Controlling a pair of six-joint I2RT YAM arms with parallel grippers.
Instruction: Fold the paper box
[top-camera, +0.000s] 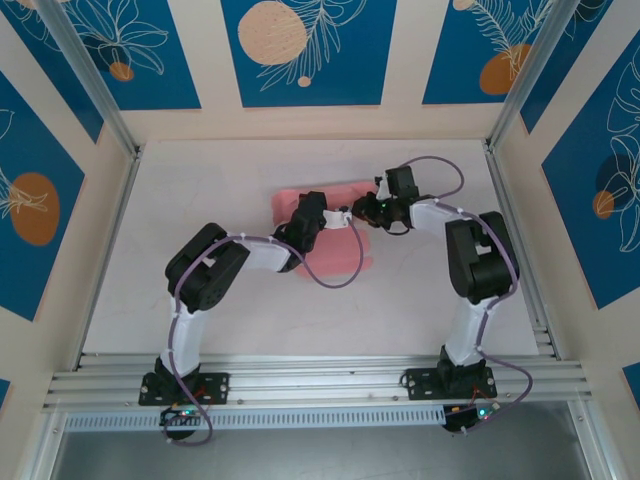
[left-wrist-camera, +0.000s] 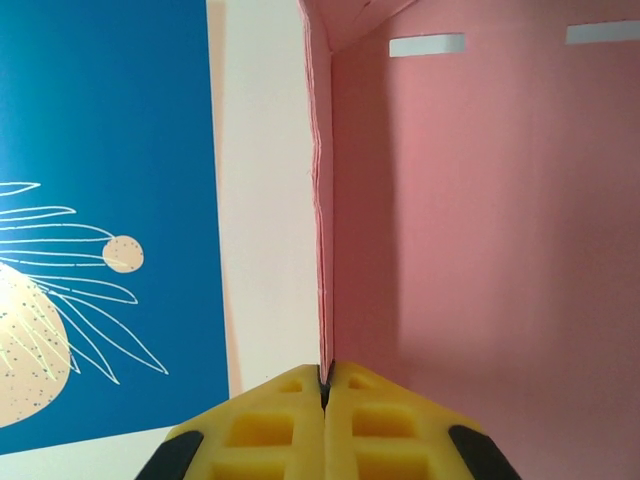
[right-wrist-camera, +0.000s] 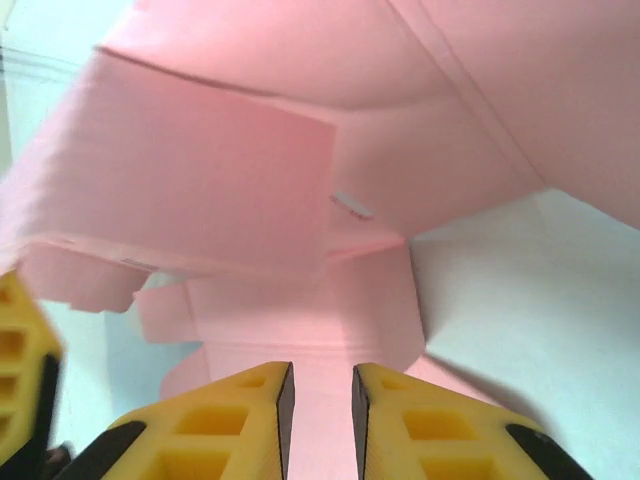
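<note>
- Box (top-camera: 343, 250) sits mid-counter (top-camera: 200, 180), under and between the two end effectors. It is part folded, with some panels raised and others lying flat.
- Left end effector (left-wrist-camera: 324, 385) is pressed together on the rim of an upright wall (left-wrist-camera: 322, 200). The wall runs straight ahead from its tips. A broad panel (left-wrist-camera: 500, 250) spreads to its right, with two slots (left-wrist-camera: 427, 45) at the far end.
- Right end effector (right-wrist-camera: 322, 385) has its fingers a narrow gap apart, and nothing shows between them. A flat flap (right-wrist-camera: 310, 310) lies just ahead of and below its tips, and raised panels stand above it and to its left.
- Handling, as a judgement: this looks like thin card, so very light. It is probably stiff only across short spans and floppy over the wide panels. The pinched rim looks slightly wavy, which suggests it bends with little force.
- Card like this probably slides on the smooth counter when pushed, so one end effector should anchor it while the other folds.
- A hard pinch or a push at mid-panel would likely leave a stray crease or buckle the sheet. The tabs and slot edges look like the parts most likely to tear.
- Best holds: a panel's free edge close to a scored fold, with the tips square to the edge. Flaps are better pushed near their hinge line than at the outer corner.
</note>
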